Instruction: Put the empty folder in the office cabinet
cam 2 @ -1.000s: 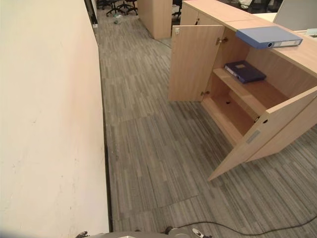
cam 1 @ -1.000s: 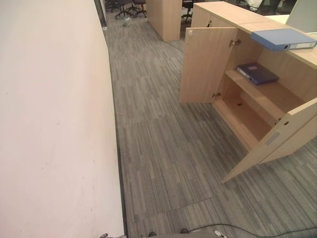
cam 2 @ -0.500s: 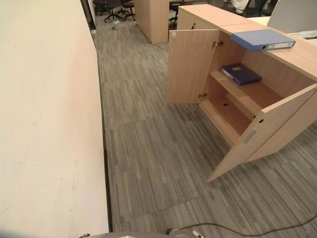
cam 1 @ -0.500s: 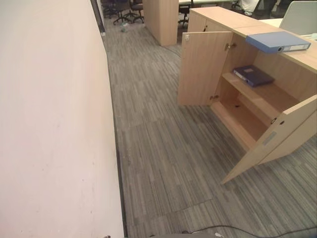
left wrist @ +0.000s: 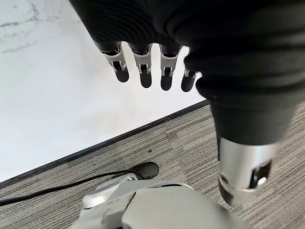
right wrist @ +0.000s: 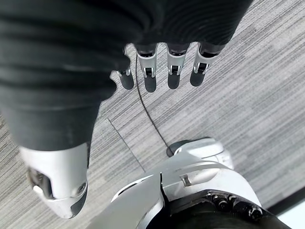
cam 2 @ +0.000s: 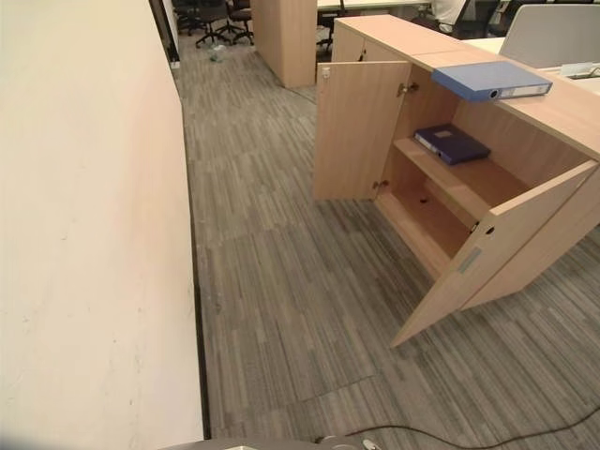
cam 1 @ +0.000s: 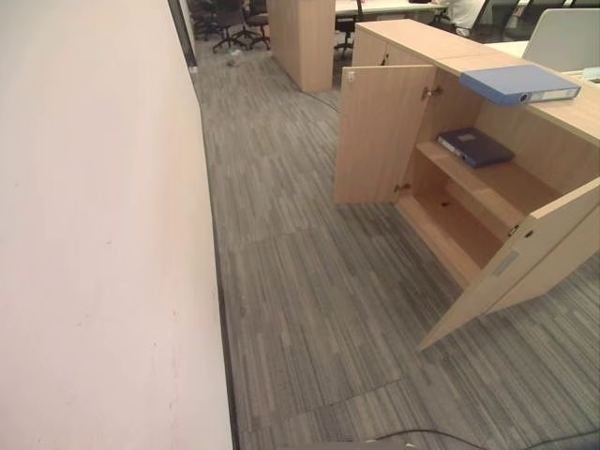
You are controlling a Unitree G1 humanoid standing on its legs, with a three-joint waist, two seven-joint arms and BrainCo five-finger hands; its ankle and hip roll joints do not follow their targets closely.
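A light-wood office cabinet stands at the right with both doors swung open. On its top lies a light blue folder. A dark blue folder lies flat on the upper shelf inside; the lower shelf is bare. My left hand hangs beside the white wall, fingers straight and holding nothing. My right hand hangs over the grey carpet, fingers straight and holding nothing.
A white wall runs along the left. Grey striped carpet lies between the wall and the cabinet. The near cabinet door juts out into the floor. Another wooden unit and office chairs stand at the far end.
The whole picture has shifted down a little as the camera tilted up, bringing more of the far room into view. The folders and cabinet doors have not moved.
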